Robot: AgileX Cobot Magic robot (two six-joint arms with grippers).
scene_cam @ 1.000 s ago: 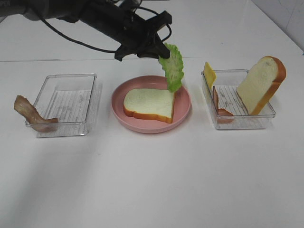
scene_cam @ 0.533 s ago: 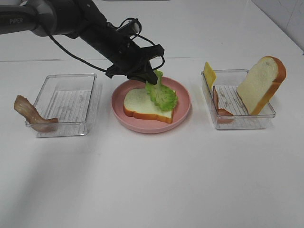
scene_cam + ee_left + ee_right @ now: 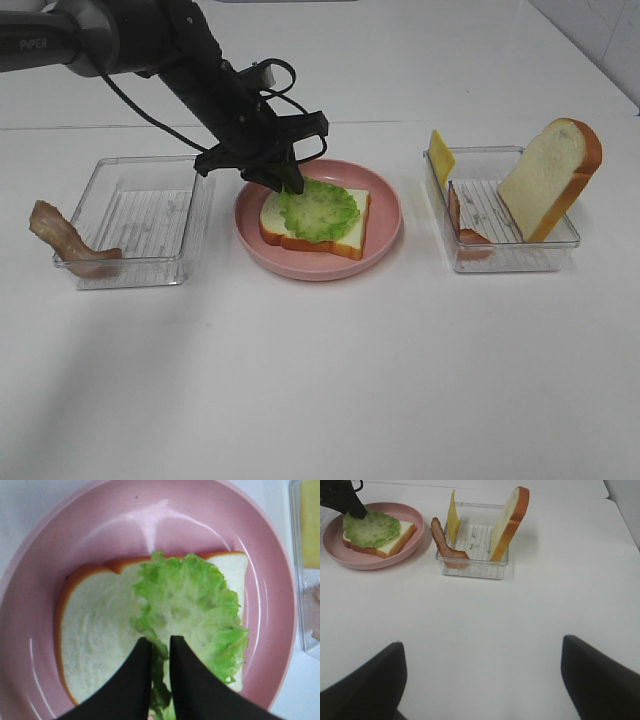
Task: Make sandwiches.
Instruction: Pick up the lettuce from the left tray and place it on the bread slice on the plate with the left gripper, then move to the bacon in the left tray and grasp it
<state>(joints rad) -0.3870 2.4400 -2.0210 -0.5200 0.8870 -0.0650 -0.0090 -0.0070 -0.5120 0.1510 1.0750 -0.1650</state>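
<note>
Exterior high: plate (image 3: 386, 236): bread (image 3: 342, 236), lettuce (image 3: 318, 208); right tray (image 3: 510, 259): cheese (image 3: 440, 157), maybe bacon (image 3: 462, 226).

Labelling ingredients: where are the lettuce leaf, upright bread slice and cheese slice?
Frilly green lettuce leaf (image 3: 322, 208): exterior high view, its middle.
Upright white toy bread slice (image 3: 541, 180): exterior high view, white face.
Yellow cheese slice (image 3: 440, 158): exterior high view, flat face.
</note>
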